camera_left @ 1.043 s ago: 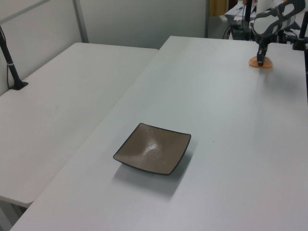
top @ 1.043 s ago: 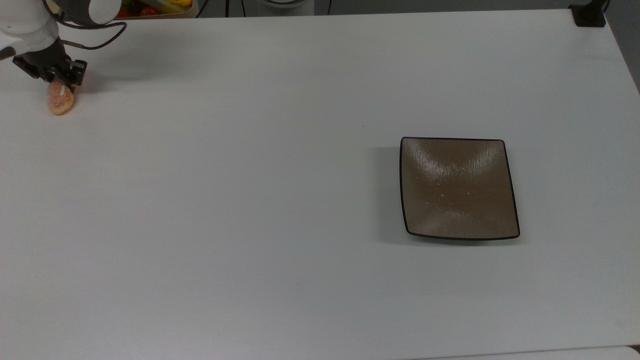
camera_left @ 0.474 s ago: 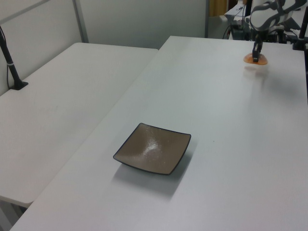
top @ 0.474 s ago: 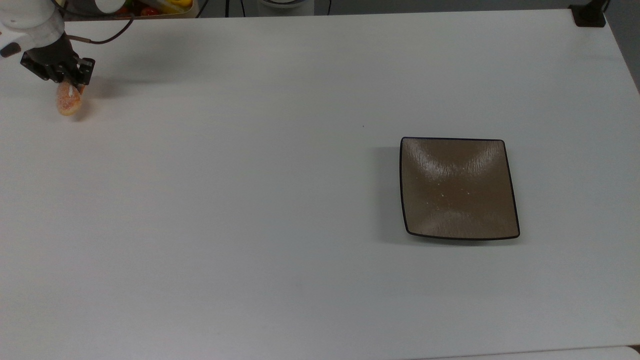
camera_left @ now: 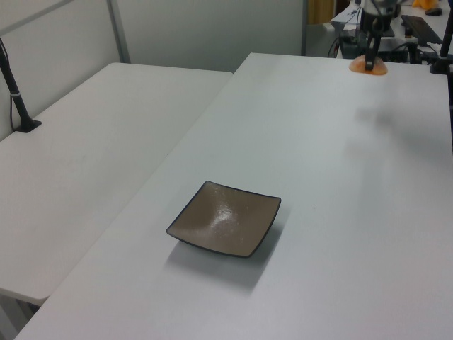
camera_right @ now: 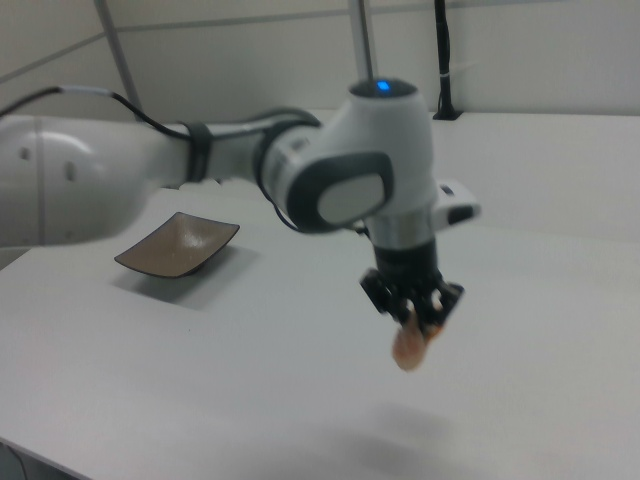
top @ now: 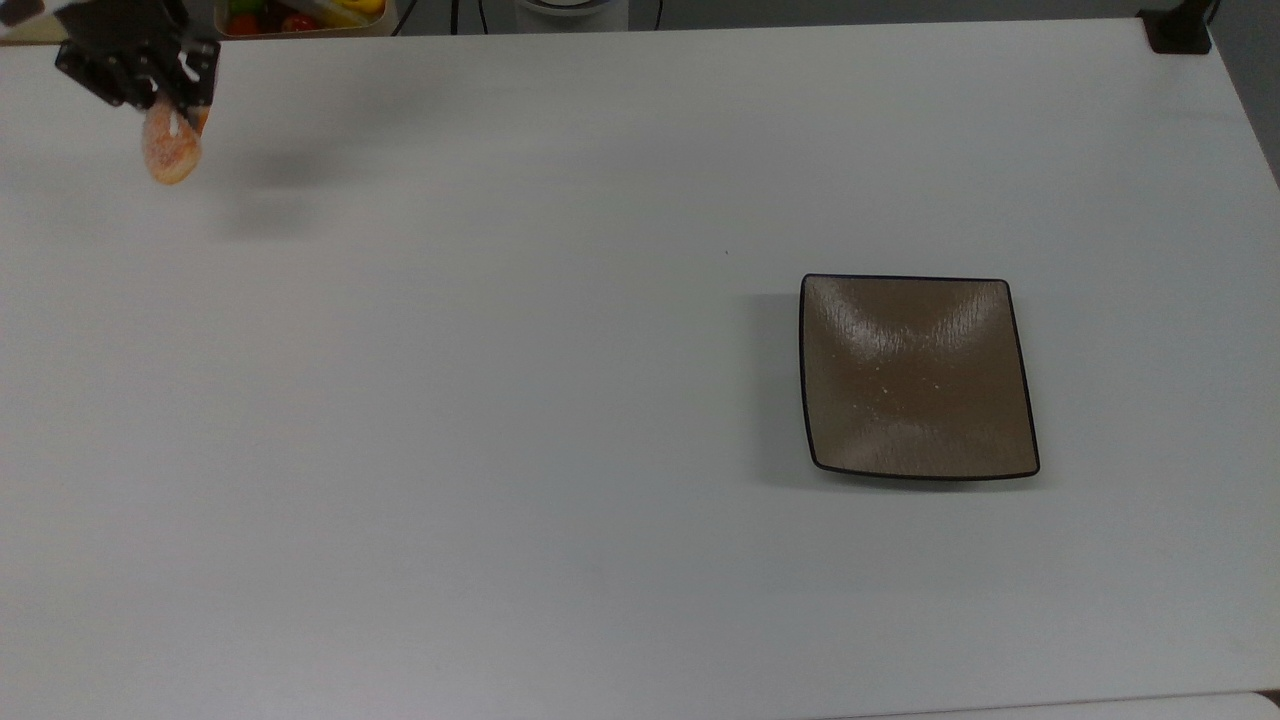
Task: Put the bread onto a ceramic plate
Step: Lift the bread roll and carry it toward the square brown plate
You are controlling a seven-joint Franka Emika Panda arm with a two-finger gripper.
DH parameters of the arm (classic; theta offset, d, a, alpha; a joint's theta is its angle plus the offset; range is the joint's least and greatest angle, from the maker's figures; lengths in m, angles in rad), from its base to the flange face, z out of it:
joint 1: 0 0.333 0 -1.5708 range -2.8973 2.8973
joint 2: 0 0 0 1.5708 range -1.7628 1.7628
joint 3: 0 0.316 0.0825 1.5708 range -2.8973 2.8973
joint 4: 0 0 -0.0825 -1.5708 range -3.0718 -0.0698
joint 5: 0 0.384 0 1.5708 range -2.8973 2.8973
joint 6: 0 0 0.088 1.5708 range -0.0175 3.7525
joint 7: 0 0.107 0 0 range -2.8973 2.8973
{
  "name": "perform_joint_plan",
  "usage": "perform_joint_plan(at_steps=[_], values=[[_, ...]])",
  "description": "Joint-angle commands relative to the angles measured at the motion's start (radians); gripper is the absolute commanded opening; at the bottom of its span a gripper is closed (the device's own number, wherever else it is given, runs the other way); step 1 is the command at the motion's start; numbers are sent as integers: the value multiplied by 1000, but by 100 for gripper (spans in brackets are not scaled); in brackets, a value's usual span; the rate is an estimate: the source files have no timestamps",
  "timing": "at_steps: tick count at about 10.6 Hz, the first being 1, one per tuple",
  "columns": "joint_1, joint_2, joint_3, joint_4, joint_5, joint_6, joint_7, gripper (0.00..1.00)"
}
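The bread [top: 172,152], a small orange-tan bun, hangs in the air at the top view's far upper left, and my gripper [top: 175,118] is shut on its upper end. The right view shows the bread [camera_right: 411,344] dangling below the gripper [camera_right: 424,318], well above the white table, with a shadow beneath it. In the left view the bread [camera_left: 368,66] sits high at the far right under the gripper [camera_left: 369,58]. The ceramic plate [top: 917,375], square and glossy brown with a dark rim, lies bare on the table at the top view's right, far from the gripper. It also appears as the plate [camera_left: 224,227] and the plate [camera_right: 177,245].
A container of colourful items [top: 300,15] stands beyond the table's far edge in the top view. A black clamp [top: 1180,28] sits at the table's upper right corner. A second white table [camera_left: 92,134] adjoins on the left view's left. Wide bare tabletop [top: 500,380] lies between bread and plate.
My gripper has lifted the bread off the table, rising and shifting slightly toward the top view's right. The bread's shadow has separated from it. The plate has not moved.
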Motion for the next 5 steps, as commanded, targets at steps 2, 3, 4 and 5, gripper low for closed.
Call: perform_joint_plan(at_steps=[2, 3, 4, 5], values=[[37, -166, 122, 14, 19, -210, 95, 10], [36, -187, 166, 15, 18, -223, 164, 11], [36, -202, 211, 15, 18, -226, 183, 11], [37, -209, 252, 15, 18, -238, 184, 11]])
